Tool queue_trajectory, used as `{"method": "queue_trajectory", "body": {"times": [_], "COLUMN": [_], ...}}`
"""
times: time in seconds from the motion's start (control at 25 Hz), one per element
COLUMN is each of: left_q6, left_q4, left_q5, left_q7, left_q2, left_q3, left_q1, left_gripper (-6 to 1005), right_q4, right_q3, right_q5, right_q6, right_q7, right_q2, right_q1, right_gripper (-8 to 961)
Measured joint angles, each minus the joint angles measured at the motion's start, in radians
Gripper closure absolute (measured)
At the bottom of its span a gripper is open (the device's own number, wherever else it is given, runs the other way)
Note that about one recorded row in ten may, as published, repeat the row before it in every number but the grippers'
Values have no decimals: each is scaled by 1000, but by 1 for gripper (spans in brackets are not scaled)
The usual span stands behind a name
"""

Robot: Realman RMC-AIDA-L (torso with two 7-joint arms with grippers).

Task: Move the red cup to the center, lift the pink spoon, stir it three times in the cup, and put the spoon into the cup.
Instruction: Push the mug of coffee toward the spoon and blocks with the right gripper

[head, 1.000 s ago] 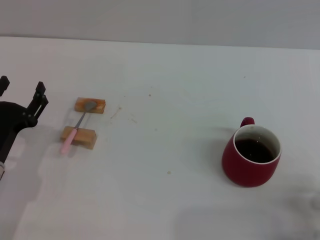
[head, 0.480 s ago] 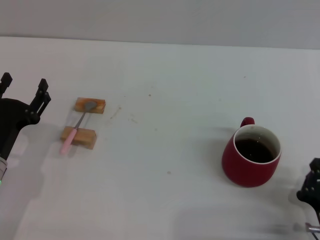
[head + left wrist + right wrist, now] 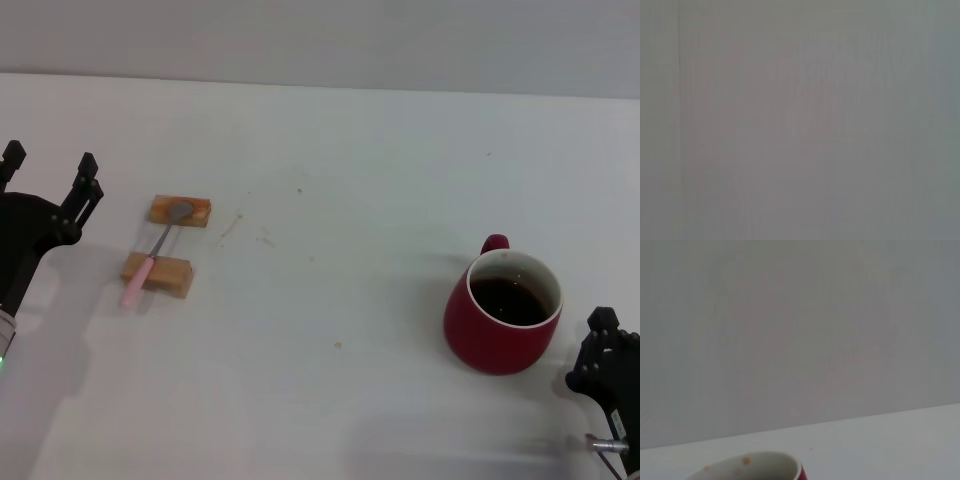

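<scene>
The red cup [image 3: 503,312] stands upright on the white table at the right, its handle pointing to the far side and dark liquid inside. Its white rim shows at the edge of the right wrist view [image 3: 747,466]. The pink spoon [image 3: 153,257] lies across two tan wooden blocks at the left, its silver bowl on the far block and its pink handle past the near one. My left gripper [image 3: 50,165] is open and empty, left of the spoon. My right gripper [image 3: 604,350] is at the lower right, just right of the cup and apart from it.
The far wooden block [image 3: 181,211] and the near wooden block [image 3: 157,275] hold the spoon off the table [image 3: 330,200]. A grey wall runs behind the table's far edge. The left wrist view shows only plain grey.
My right gripper has come into view at the lower right and moved up close beside the cup. My left gripper has shifted slightly farther away. The cup and spoon have not moved.
</scene>
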Motion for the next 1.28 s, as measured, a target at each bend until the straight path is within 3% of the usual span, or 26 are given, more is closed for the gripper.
{"method": "queue_trajectory", "body": {"times": [1.28], "left_q6": [2], "left_q4": [-3], "left_q5": [0], "left_q7": [0], "left_q2": [-3], "left_q3": [0], "left_q1": [-6], "left_gripper": [219], "right_q4": [5], "right_q3": [5], "right_q5": [-4], "right_q6": [92], "right_q7": [1], "right_q2": [-1], "right_q1": [85], "right_gripper": [955]}}
